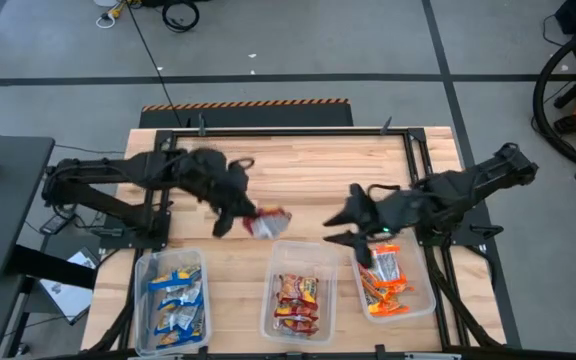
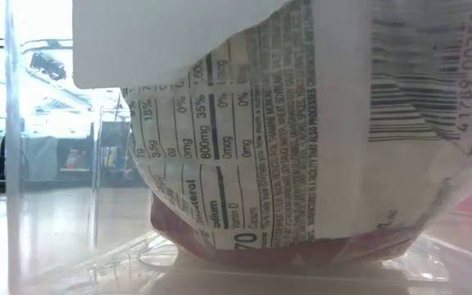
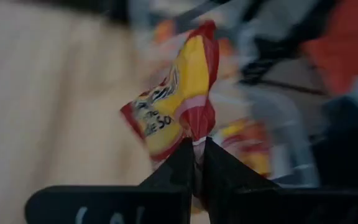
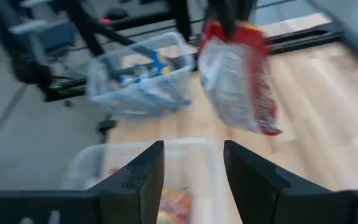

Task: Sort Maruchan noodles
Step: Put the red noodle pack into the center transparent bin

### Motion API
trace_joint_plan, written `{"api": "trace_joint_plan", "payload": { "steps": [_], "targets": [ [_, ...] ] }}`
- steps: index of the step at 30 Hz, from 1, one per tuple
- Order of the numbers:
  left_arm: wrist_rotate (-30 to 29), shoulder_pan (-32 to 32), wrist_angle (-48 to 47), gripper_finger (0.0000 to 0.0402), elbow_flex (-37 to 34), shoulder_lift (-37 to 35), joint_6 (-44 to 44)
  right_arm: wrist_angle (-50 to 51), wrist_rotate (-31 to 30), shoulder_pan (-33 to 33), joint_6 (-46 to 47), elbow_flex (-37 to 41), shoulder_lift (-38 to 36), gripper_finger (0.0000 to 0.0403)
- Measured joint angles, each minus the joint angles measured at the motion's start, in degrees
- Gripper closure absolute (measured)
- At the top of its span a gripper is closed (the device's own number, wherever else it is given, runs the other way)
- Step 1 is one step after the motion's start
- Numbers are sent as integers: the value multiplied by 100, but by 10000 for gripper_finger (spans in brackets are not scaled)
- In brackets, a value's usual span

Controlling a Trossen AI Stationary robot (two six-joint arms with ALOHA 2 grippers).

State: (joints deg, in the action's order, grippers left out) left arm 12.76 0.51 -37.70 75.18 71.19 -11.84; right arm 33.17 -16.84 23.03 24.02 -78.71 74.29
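A dark red Maruchan packet (image 1: 269,222) with a yellow front (image 3: 178,93) hangs from my left gripper (image 1: 250,217), which is shut on it just beyond the far rim of the middle bin (image 1: 296,248). My right gripper (image 1: 334,227) is open and touches nothing, to the packet's right, beside the right bin. In the right wrist view the packet (image 4: 238,81) shows its white printed back beyond my open right gripper (image 4: 191,168). Several blue packets (image 1: 175,300) lie in the left bin, red ones (image 1: 296,303) in the middle bin, and orange ones (image 1: 386,280) in the right bin. My left gripper (image 3: 196,149) pinches the packet's crimped end seam (image 3: 196,132) between its two fingers. The fingers reach down from above at a slant toward the table's right. The packet is lifted clear of the table and hangs below the fingers (image 4: 227,15).
Three clear plastic bins stand in a row along the near edge: left (image 1: 146,268), middle, right (image 1: 424,300). The low view sits inside a bin, filled by a packet's nutrition label (image 2: 301,123). Bare wood (image 1: 308,165) lies between the arms toward the far edge.
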Motion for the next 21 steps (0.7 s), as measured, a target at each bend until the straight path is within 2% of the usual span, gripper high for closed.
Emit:
{"api": "trace_joint_plan", "payload": {
  "steps": [5,9,15,21],
  "targets": [
    [65,-925,1097,377,24,196,-426,491,0,515,832,-3,-437,234],
    [-87,-1331,1798,377,26,470,-614,656,-68,880,1402,-3,-650,234],
    [98,-1376,2225,377,35,1284,-705,687,-195,1343,1828,-3,-702,234],
    [221,-1348,1994,377,658,2115,-363,891,-437,1601,2191,1,-700,234]
  ]
}}
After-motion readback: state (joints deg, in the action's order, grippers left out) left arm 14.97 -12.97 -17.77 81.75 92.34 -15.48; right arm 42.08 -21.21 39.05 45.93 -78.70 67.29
